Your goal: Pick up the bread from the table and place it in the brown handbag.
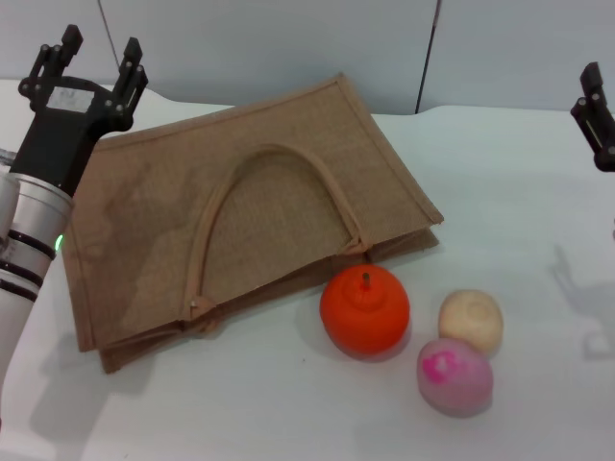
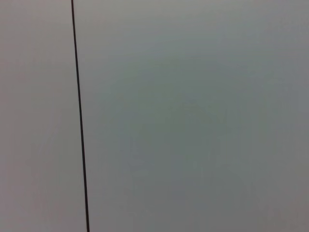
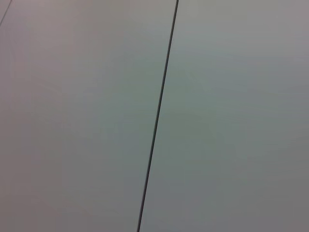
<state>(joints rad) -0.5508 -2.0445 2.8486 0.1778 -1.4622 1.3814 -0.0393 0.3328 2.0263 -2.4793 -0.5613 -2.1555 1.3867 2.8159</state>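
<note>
Brown handbag (image 1: 250,211) lying flat on white counter (image 1: 509,173). No ribbed bread visible anywhere. Left gripper (image 1: 86,69) raised at far-left bag corner, open, empty. Right gripper (image 1: 596,115) at right edge, open.

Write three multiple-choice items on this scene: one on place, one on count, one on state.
1. The orange fruit lies:
A) on top of the brown handbag
B) on the table, beside the bag's near edge
C) in a claw

2. Round items on the table:
A) one
B) three
C) five

3. The handbag:
A) stands upright
B) hangs from a claw
C) lies flat

Key:
1 B: the fruit rests on white tabletop. The left claw is open and empty over the bag's far corner, and the right claw is at the table's right edge.
2 B: fruit, beige bun, pink ball.
3 C: its handle lies on the side panel.
</note>
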